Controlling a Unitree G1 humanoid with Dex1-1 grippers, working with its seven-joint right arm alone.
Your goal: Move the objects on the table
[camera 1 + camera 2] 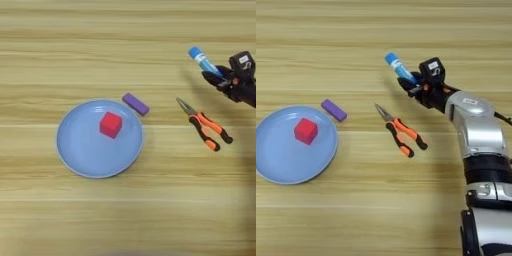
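Clamping the blue glue-stick tube (397,66) in the claw (410,80) at upper right; red cube (110,125) sitting in the blue plate (75,150), purple bar (136,104) touching its rim, pliers (205,125) lying between.

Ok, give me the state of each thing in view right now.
Red cube: resting on the blue plate.
Purple bar: flat on the table, by the plate's rim.
Pliers: lying on the table.
Glue stick: gripped, tilted, in the claw.

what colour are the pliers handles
Orange with black, on the pliers; clearest in the right eye view.
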